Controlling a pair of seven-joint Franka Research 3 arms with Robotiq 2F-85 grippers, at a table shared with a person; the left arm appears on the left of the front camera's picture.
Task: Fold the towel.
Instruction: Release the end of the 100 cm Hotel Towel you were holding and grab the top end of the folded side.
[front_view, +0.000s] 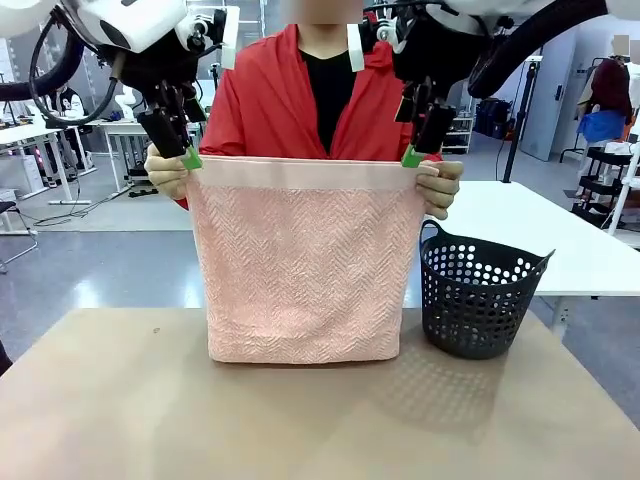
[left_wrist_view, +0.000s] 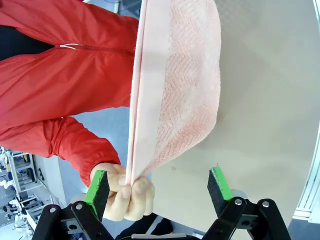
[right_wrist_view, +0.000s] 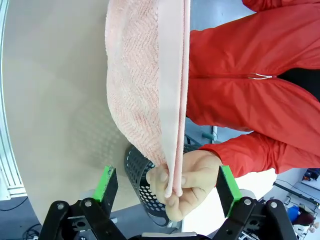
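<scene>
A person in a red jacket holds the salmon-pink towel (front_view: 305, 265) up by its two top corners, plain band on top, lower edge resting on the table. My left gripper (front_view: 188, 155) hangs at the towel's top left corner, beside the person's hand (front_view: 167, 172). In the left wrist view the left gripper (left_wrist_view: 159, 186) is open, with that hand (left_wrist_view: 125, 192) and the towel (left_wrist_view: 175, 85) corner between its fingers. My right gripper (front_view: 411, 155) is at the top right corner. It stands open too (right_wrist_view: 166, 186), around the other hand (right_wrist_view: 187, 185) and the towel (right_wrist_view: 150, 75) corner.
A dark perforated basket (front_view: 478, 295) stands on the brown table (front_view: 300, 420) just right of the towel; its rim also shows under the right gripper (right_wrist_view: 136, 167). A white table (front_view: 545, 235) lies behind at the right.
</scene>
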